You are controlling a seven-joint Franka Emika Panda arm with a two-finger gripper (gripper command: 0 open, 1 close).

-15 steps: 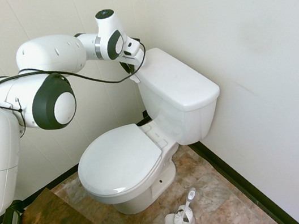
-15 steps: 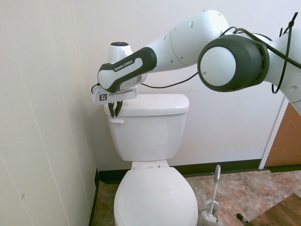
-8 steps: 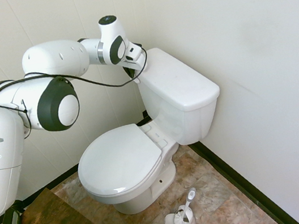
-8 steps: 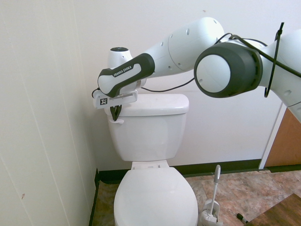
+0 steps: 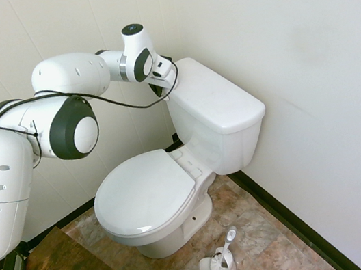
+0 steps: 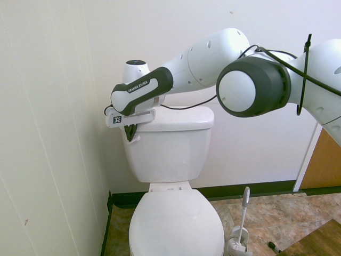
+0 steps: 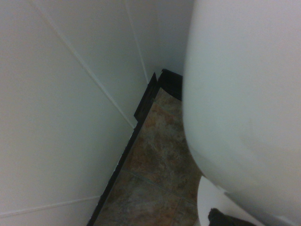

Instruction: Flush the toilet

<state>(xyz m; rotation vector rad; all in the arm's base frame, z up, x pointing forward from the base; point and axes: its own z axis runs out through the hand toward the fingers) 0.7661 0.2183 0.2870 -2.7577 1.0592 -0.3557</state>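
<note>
The black two-finger gripper (image 6: 130, 140), tips together, is at the white ceramic toilet (image 6: 168, 154)'s ten o'clock, where the small white lever (image 6: 136, 139) should feel light yet springy, slippery, best pressed at its free end.

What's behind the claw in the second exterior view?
The toilet tank's front shows there, with the flush lever poking out beside the claw. Whatever part the claw covers can't be seen.
</note>
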